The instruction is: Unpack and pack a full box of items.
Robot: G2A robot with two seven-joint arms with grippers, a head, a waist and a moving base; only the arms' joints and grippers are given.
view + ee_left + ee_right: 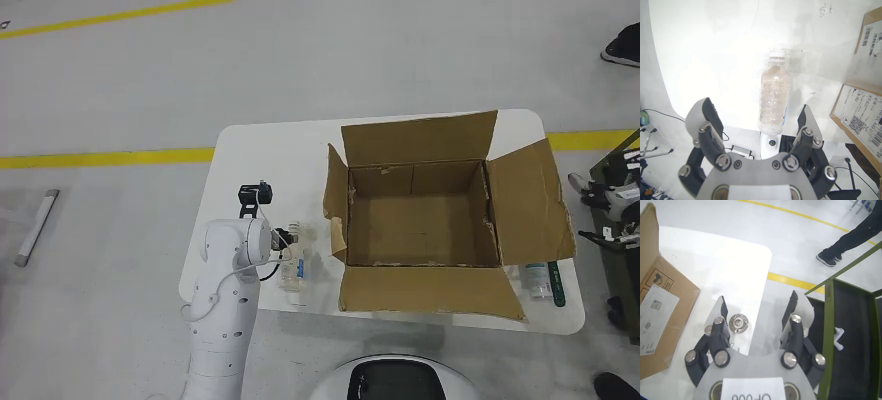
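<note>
An open cardboard box (420, 215) stands in the middle of the white table (270, 150), its inside bare. A clear plastic bottle (774, 98) with a white cap lies on its side on the table, left of the box (853, 117). My left gripper (757, 113) hovers open over the bottle's lower half, one finger on each side and not touching it; from above the gripper (284, 243) sits over the bottle (294, 268). My right gripper (758, 306) is open and holds nothing, above the table's right edge.
A small round metal flange (738, 323) lies on the table by the right gripper's finger. Another bottle (538, 280) and a green item (556, 283) lie at the box's front right. A green-framed cart (848, 317) stands beside the table. A box flap (662, 306) hangs nearby.
</note>
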